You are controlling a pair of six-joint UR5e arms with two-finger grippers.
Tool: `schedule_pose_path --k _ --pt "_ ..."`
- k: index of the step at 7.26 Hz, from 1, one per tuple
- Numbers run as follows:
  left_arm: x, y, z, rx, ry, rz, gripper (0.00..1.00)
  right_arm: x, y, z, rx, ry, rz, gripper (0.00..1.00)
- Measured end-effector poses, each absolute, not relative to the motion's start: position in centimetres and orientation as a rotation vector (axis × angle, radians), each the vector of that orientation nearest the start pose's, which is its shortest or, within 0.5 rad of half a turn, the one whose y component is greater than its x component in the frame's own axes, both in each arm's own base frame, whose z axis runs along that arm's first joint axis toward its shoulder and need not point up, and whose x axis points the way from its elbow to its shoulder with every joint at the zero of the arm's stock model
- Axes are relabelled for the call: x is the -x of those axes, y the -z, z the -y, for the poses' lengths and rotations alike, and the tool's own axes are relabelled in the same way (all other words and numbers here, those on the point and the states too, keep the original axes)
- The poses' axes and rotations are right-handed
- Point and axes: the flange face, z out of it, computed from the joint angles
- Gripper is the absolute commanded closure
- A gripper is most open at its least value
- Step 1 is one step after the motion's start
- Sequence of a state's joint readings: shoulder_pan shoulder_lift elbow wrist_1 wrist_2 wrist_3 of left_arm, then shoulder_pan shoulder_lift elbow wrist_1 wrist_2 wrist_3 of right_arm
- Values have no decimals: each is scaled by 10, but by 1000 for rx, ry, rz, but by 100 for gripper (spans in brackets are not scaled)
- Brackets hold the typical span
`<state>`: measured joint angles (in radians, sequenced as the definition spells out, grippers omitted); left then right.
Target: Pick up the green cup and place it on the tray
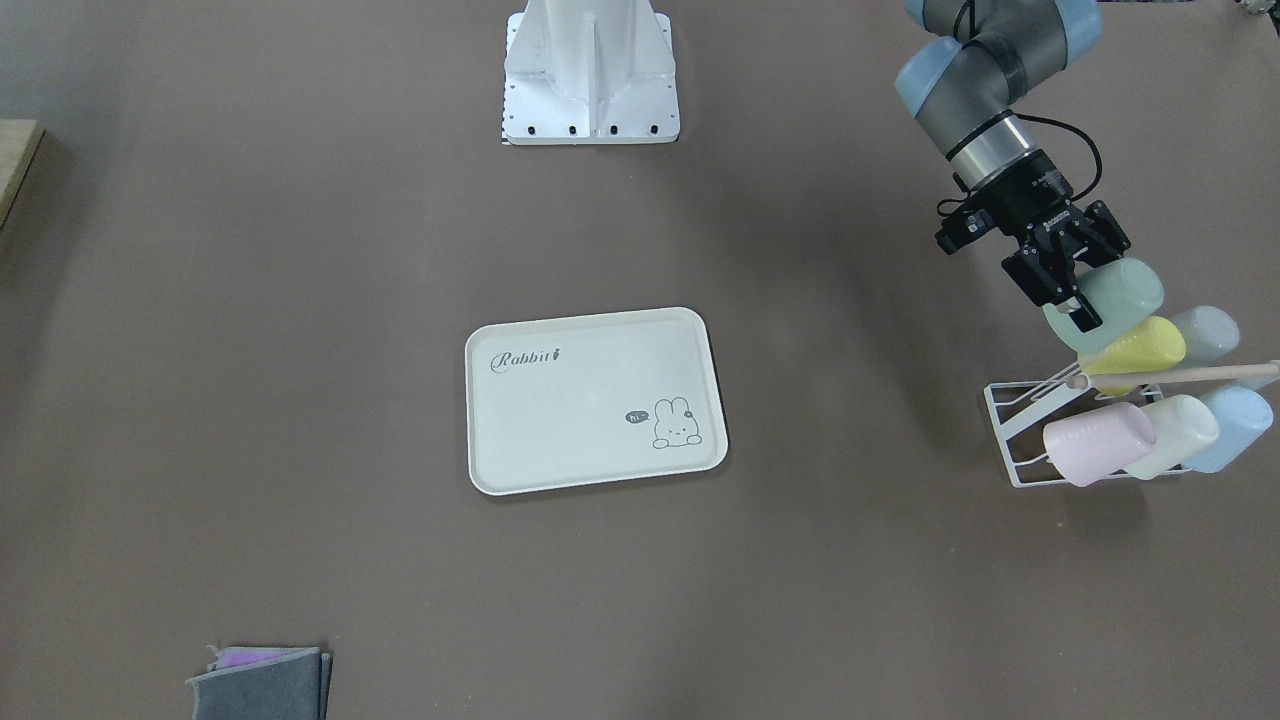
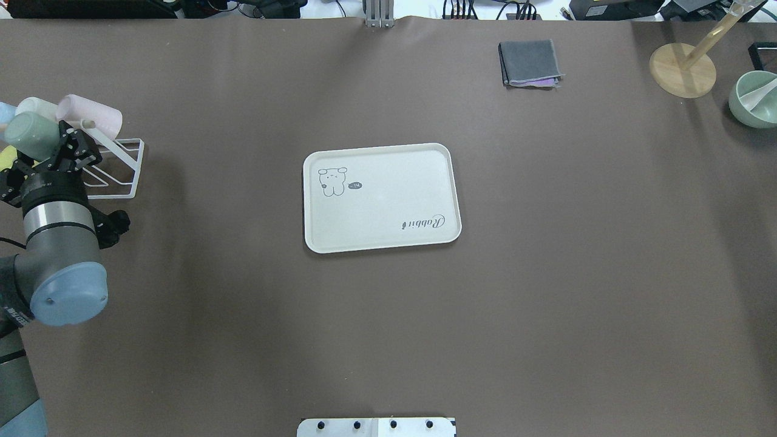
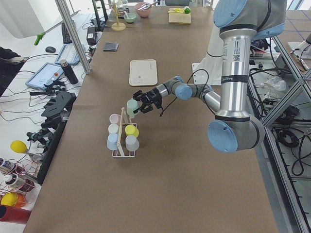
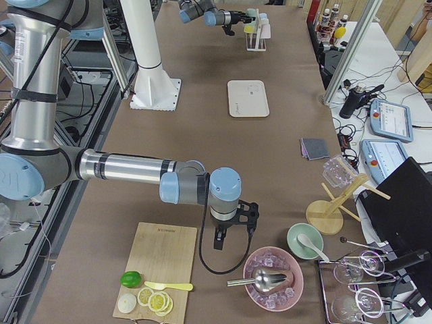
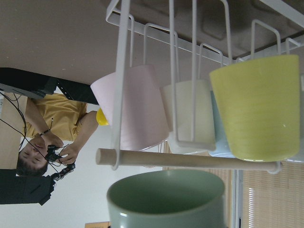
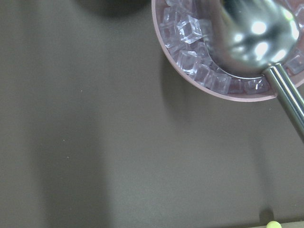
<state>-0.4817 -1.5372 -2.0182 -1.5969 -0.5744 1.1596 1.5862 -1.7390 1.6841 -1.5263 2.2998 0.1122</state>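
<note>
step: taking cup off rack | left hand is pinching the green cup just above the rack | next: likely needing a clear lift, then carrying to the tray

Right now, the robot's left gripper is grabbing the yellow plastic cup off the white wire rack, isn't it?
Not quite: the left gripper grips the mint-green plastic cup, not the yellow one. The yellow plastic cup sits beside it on the white wire rack, as the front-facing view shows.
</note>
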Motion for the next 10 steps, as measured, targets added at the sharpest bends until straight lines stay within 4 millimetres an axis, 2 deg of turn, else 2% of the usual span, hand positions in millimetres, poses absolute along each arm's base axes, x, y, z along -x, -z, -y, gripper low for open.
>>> schedule_pose_path --k 5,8,10 --pt "-298 -390 397 -814 -1692 908 87 -73 -688 410 67 -133 730 0" --pt "-317 -385 384 -1040 -1553 657 90 -73 -690 408 71 -135 730 0" --pt "-343 -376 364 -1217 -1449 450 91 -73 -690 408 71 -135 730 0"
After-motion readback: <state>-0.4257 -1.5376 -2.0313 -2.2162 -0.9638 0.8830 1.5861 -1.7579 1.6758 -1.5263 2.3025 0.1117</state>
